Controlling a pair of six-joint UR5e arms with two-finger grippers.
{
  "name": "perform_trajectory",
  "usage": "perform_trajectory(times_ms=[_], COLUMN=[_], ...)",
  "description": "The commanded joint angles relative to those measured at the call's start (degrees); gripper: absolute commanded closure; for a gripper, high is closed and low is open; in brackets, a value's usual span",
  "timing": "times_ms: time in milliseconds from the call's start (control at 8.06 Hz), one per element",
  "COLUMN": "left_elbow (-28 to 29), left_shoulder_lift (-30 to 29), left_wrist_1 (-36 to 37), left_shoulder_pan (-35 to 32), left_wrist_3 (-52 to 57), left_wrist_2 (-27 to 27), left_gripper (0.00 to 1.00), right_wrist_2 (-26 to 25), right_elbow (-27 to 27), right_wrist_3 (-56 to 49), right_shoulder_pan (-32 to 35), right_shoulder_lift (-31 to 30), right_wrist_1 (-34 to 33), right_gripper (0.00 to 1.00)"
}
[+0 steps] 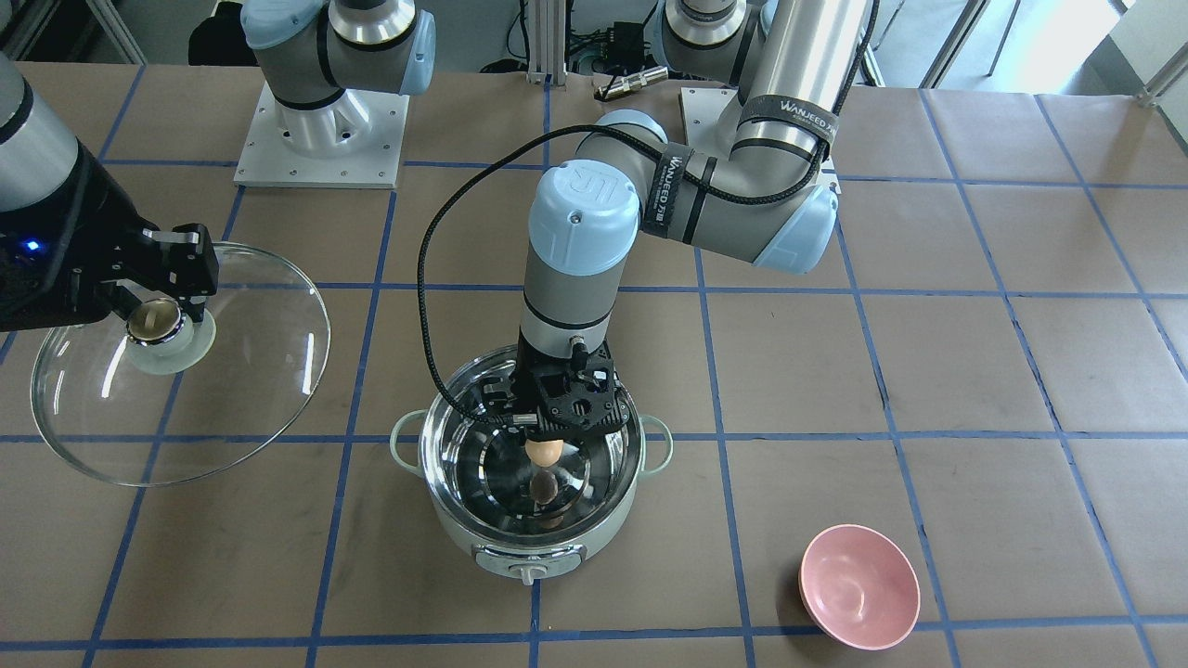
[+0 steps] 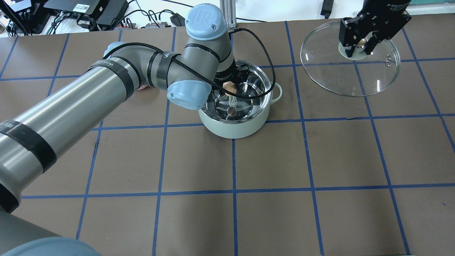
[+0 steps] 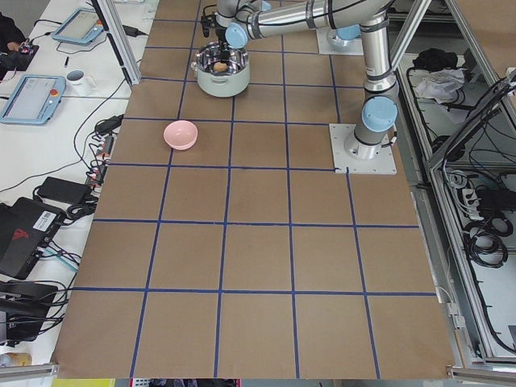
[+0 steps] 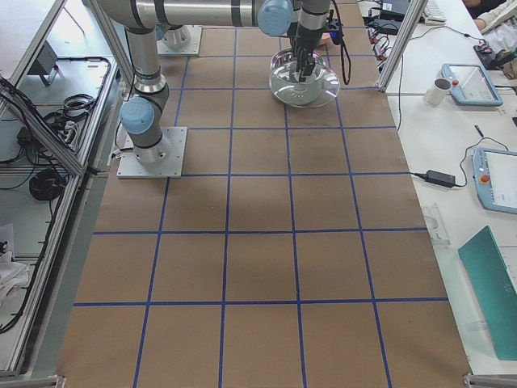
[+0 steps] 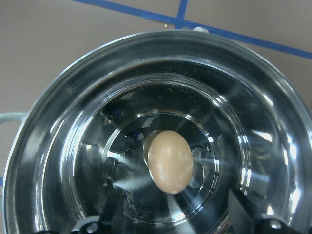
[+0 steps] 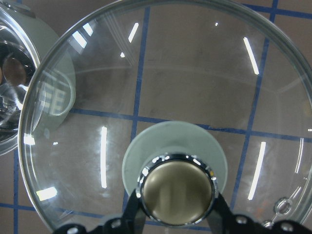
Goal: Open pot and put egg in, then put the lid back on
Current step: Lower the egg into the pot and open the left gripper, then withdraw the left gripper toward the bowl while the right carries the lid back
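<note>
Egg [image 5: 168, 161]: tan-brown and closest to the left wrist camera. It is inside the pot's rim, over the middle of the shiny steel floor, with its reflection just beside it. It does not rest on the floor.
Pot [image 1: 608, 538]: pale mint green, uncovered and upright on the bench [image 1: 928, 353]. It sits across a blue tape line with its front dial toward the operators' side.
Left gripper [image 5: 170, 222]: points straight down over the pot's mouth. Its fingers [image 5: 248, 217] are spread wide to either side, and neither touches the egg.
Right gripper [image 6: 175, 213]: pinches the lid's knob, one finger pressed to each side of the beige cap [image 6: 176, 192].
Lid [image 6: 195, 73]: clear glass dome, about level, hanging from the right gripper off to the robot's right and well apart from the pot. Its rim does not touch the bench.
Bowl [image 1: 858, 584]: pink, upright on the bench to the robot's left of the pot, nearer the operators' edge and apart from both arms.
</note>
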Motion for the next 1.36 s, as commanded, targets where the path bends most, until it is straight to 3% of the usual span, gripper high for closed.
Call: perform_trajectory(times_ms=[0,372,868,1240], left_elbow=[0.09,0.35,0.79,2.01], left_shoulder_lift=[0.74,2.13,15.21,22.78], left_wrist_1=[0.03,-0.49,-26.28,-40.27], left_shoulder_pan=[0.02,0.28,14.48,20.57], left_wrist_3=[0.04,0.91,16.08,18.59], left_wrist_2=[-1.05,-0.71,-0.44,0.35], left_gripper=[0.12,0.12,0.14,0.08], right_wrist_2=[0.52,1.05,2.8,3.51], right_elbow=[0.03,0.21,0.38,0.47], right_wrist_3=[0.08,4.63,7.72,17.02], right_shoulder_pan=[0.03,2.82,5.21,12.83], right_shoulder_lift=[-0.1,-0.54,0.07,2.35], right_wrist_1=[0.17,0.18,-0.44,-4.29], right_gripper=[1.0,1.0,1.0,1.0])
